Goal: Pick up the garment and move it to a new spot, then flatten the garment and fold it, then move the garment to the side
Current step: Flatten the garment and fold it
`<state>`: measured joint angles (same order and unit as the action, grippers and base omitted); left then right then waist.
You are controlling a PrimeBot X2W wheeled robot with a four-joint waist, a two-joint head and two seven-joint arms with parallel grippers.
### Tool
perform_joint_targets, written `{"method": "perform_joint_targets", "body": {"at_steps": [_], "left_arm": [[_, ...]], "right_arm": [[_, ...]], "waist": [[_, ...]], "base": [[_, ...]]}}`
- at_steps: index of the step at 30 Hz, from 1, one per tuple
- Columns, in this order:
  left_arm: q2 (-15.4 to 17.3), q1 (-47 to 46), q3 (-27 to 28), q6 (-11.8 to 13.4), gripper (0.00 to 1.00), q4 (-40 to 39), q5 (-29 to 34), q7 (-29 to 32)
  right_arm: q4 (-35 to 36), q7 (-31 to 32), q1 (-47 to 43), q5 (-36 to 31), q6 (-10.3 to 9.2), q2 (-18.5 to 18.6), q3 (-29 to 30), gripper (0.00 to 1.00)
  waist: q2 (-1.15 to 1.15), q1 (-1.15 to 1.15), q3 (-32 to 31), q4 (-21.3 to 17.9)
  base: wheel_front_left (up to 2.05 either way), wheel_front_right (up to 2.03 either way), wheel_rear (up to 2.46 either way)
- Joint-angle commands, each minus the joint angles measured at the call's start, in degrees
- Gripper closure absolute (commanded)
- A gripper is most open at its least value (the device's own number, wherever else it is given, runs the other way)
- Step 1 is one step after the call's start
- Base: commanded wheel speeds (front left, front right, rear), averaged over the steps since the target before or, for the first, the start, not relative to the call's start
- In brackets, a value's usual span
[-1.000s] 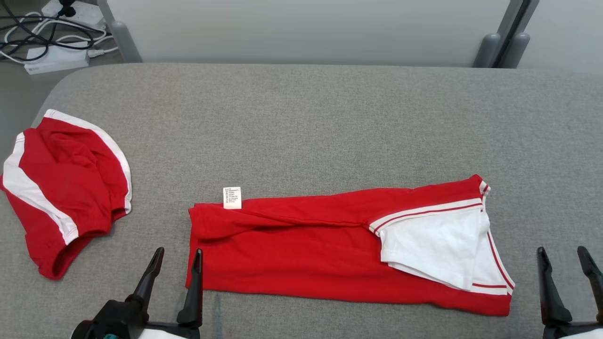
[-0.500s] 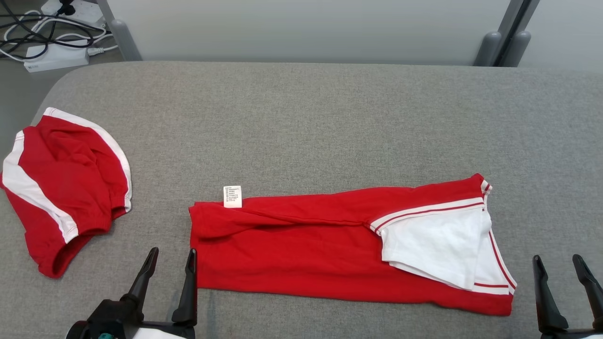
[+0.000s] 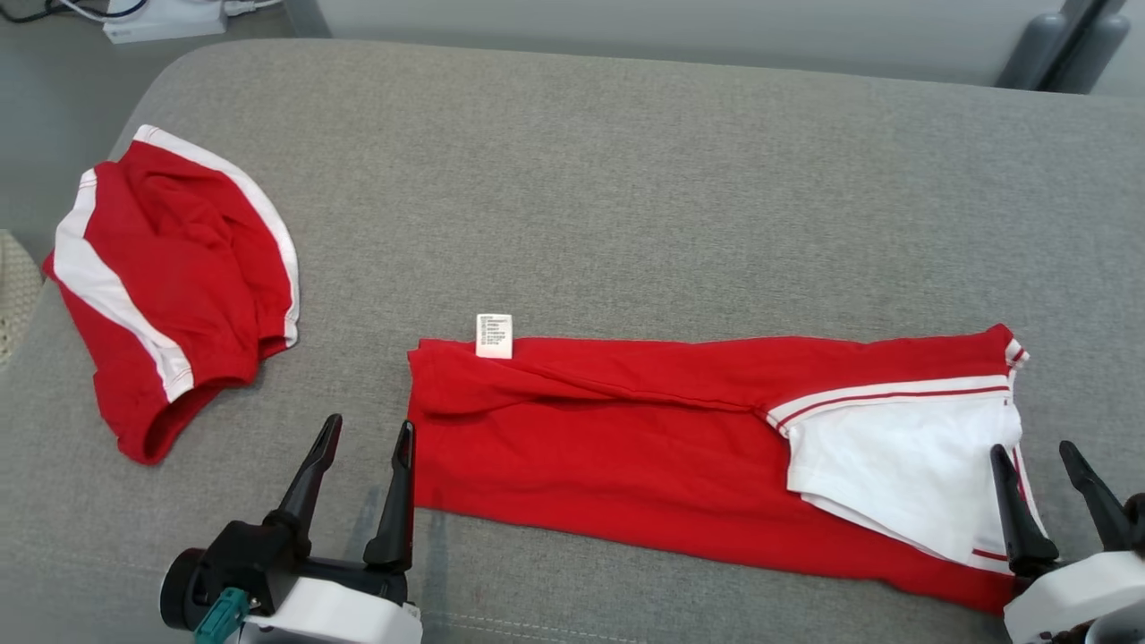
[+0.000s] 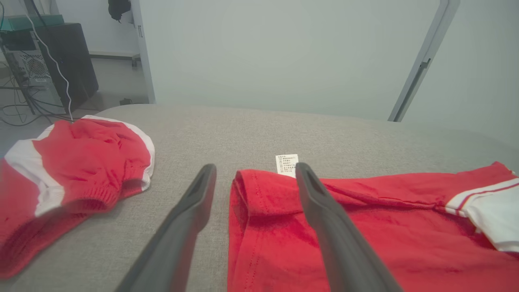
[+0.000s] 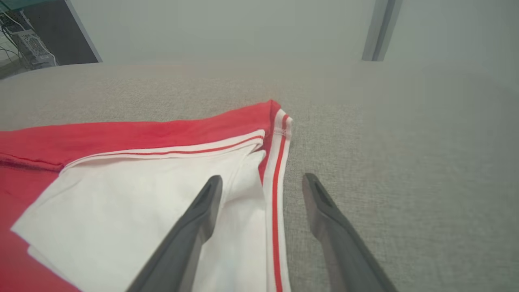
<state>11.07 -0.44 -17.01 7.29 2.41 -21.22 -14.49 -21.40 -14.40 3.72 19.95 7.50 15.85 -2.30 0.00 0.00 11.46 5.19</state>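
Head view: the left claw (image 3: pixel 370 423) and the right claw (image 3: pixel 1030 448) both stand with fingers spread wide, and neither holds anything. The garment (image 3: pixel 617 447), a red piece folded into a long band, lies flat on the grey surface (image 3: pixel 626 179) and stretches from one claw to the other.

Its left hem sits right at the left claw's inner finger. In the left wrist view that hem runs up between the two fingers, with the inner finger over red cloth and the outer one over bare surface. A small white label (image 3: pixel 494 335) pokes out from the garment's far edge, just ahead of this claw's inner finger.

A white panel (image 3: pixel 894 456) covers the garment's right end, which finishes in a red-and-white striped edge. In the right wrist view that striped edge passes between the right claw's fingers, with the inner finger above the white panel and the outer above bare surface. Whether either claw touches the cloth I cannot tell.

Ahead of both claws, past the garment's far edge, a broad stretch of bare surface reaches to the surface's back edge. Outward of the right claw the surface is bare too. Outward of the left claw a bare strip separates it from red shorts (image 3: pixel 170 286), bunched near the surface's rounded left corner.
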Motion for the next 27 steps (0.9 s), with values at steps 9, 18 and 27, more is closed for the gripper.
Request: {"method": "perform_joint_targets", "body": {"at_steps": [9, 18, 27], "left_arm": [[-1.9, -3.5, 3.2, -2.3, 0.00, 0.1, 1.7, -0.5], [-3.3, -3.5, 5.5, -4.0, 0.00, 0.6, 3.0, -0.5], [-4.3, -3.1, 6.9, -5.2, 0.00, 0.8, 4.1, -0.5]], "right_arm": [[-10.1, 1.0, 4.3, 5.3, -0.01, 3.1, -4.9, 0.00], [-11.8, 4.6, 5.8, 12.1, -0.01, 4.3, -12.0, 1.00], [-13.7, 1.8, 5.4, 16.9, -0.01, 8.7, -6.4, 1.00]], "waist": [[0.00, 0.00, 1.6, 3.4], [0.00, 0.00, 2.0, 3.1], [0.00, 0.00, 2.1, 1.6]], "base": [[0.00, 0.00, 0.00], [0.00, 0.00, 0.00], [0.00, 0.00, 0.00]]}}
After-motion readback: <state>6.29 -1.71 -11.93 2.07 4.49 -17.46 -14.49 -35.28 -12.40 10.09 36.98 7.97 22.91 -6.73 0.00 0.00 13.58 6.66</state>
